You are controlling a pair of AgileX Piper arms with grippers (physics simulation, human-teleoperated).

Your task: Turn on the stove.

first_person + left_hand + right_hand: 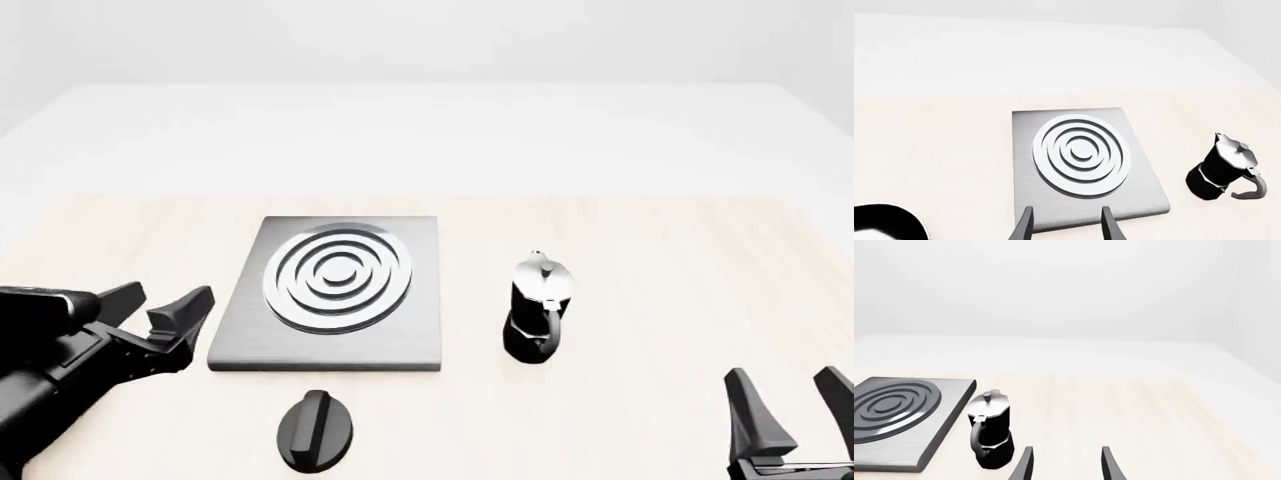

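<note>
Down at the front edge, the black oval knob (316, 430) lies on the pale wooden table (641, 270), just in front of the grey stove plate (254, 335) and its ring burner (339, 276), with the moka pot (539, 308) upright just to the plate's right. Left gripper (168, 304) hangs beside the plate's left edge, fingers apart and empty. Right gripper (793, 405) waits low at the near right, jaws spread too, well clear of the pot.

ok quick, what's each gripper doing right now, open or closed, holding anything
Left gripper: open, holding nothing, off the left of the stove.
Right gripper: open, holding nothing, away from the moka pot.
</note>
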